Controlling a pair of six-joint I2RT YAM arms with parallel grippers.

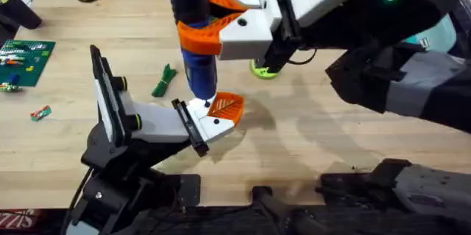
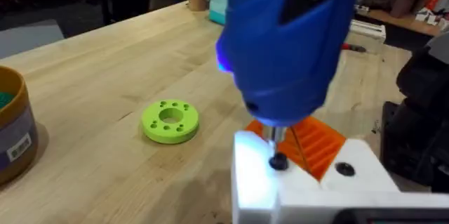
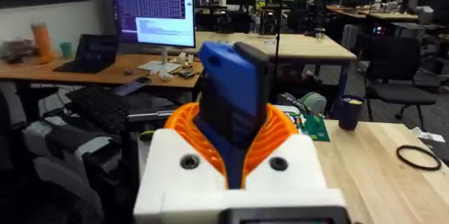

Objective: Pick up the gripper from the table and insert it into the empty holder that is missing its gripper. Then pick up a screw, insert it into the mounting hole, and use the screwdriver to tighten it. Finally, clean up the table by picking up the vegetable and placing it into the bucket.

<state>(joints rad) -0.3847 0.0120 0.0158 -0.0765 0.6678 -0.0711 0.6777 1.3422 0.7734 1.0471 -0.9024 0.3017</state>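
Surface: pale wooden table [image 1: 316, 139] in a workshop; desks and a lit monitor stand in the room behind.
Right claw: the right gripper [image 1: 215, 20], white with solid orange fingers, is closed around the thick blue cylinder screwdriver [image 1: 193, 29] and holds it upright, so that the bit points straight down.
Screwdriver tip: in the left wrist view the metal bit sits on a small dark screw head [image 2: 278, 161] in the white base piece; I judge the tightening step is in hand.
Gripper: the small orange lattice finger [image 1: 227, 107] already sits in the white wedge-shaped holder [image 1: 158, 121], next to its black clamp plates.
Left claw: the left gripper is closed; its camera looks at the screw from close by, probably to keep the work in view.
Vegetable: the slender green striped piece [image 1: 164, 80] lies on the table, just beside the holder, not yet cleaned up.
Bucket: a round brown container [image 2: 12, 129] stands near the lime-green round disc [image 2: 170, 121].
Risk: the bit may slip from the screw if the tool tilts.
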